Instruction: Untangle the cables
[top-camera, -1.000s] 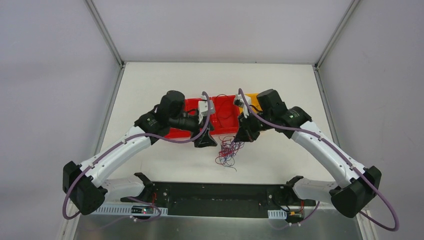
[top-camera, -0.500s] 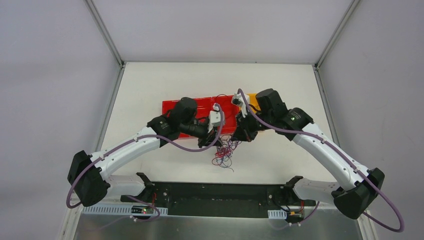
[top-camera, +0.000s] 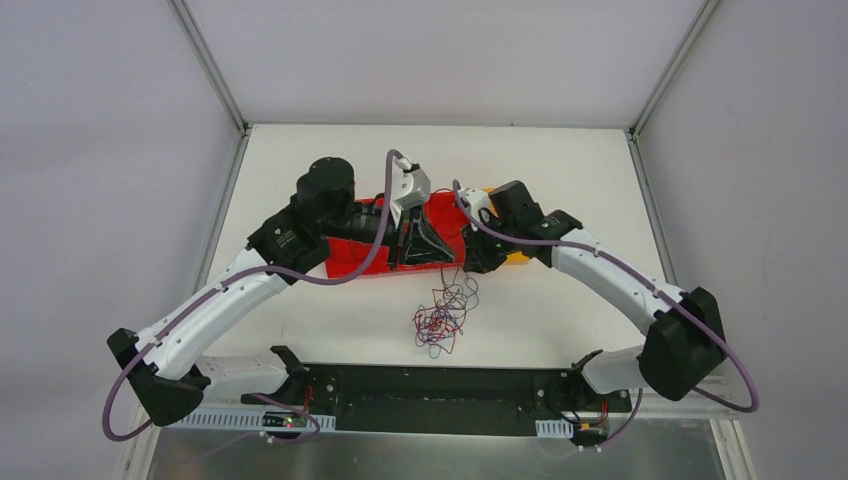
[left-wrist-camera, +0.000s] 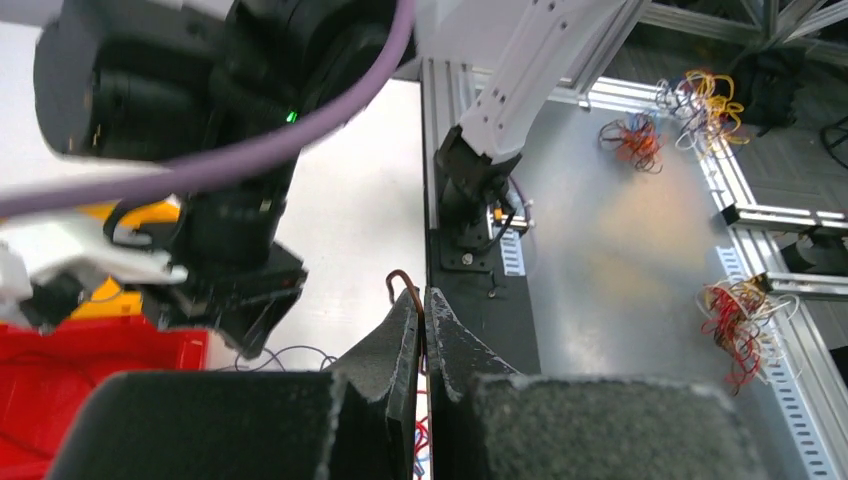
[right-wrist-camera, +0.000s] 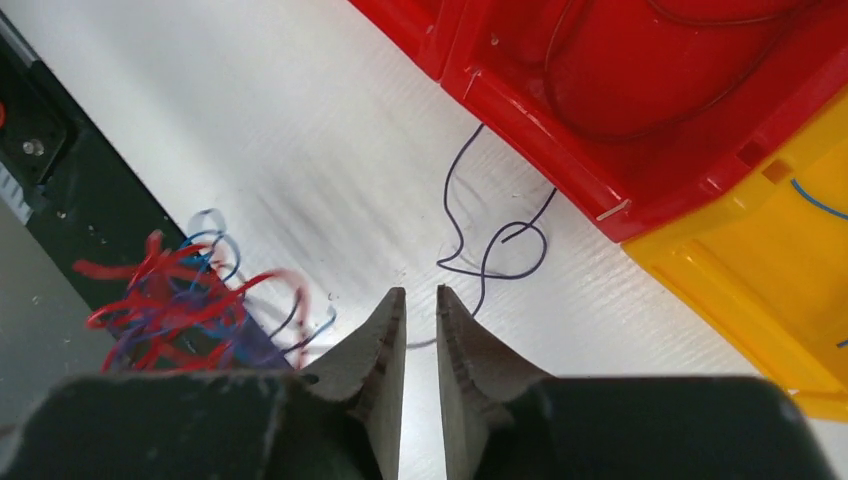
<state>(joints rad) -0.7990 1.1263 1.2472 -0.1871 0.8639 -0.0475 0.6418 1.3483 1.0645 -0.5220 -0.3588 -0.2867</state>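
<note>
Two red plastic bins are seen side by side on the white table (top-camera: 300, 170), with a yellow plastic bin (right-wrist-camera: 740, 290) set against the right-hand one. In the right-hand red bin (right-wrist-camera: 560, 140) a single thin red wire (right-wrist-camera: 650, 125) is seen, looped loosely over the floor. In the yellow bin a short length of blue wire (right-wrist-camera: 815, 198) is visible near the edge of the right wrist view. The rest of that bin is cut off. The left-hand red bin (top-camera: 350, 258) is largely covered by the left arm, so its contents cannot be told.

The tangle of thin red and blue cables (top-camera: 438, 320) is found outside all the bins, over the table on the side nearer the arm bases. Loose strands are drawn up from it towards the grippers. Whether the clump rests on the table or hangs just above it cannot be told. One dark blue wire (right-wrist-camera: 447, 190) runs loose from the tangle, curled on the table just in front of the right-hand red bin.

The left gripper (left-wrist-camera: 422, 300) is held above the front edge of the red bins with its fingers pressed together. A red strand of the tangle is pinched at their tips. The right gripper (right-wrist-camera: 421, 295) is pointed down at the table beside the loose blue wire. Its fingers are parted by a narrow gap, and the wire is seen between them.

Beyond the table, on a grey metal surface, further bundles of wire (left-wrist-camera: 735, 325) are visible.
</note>
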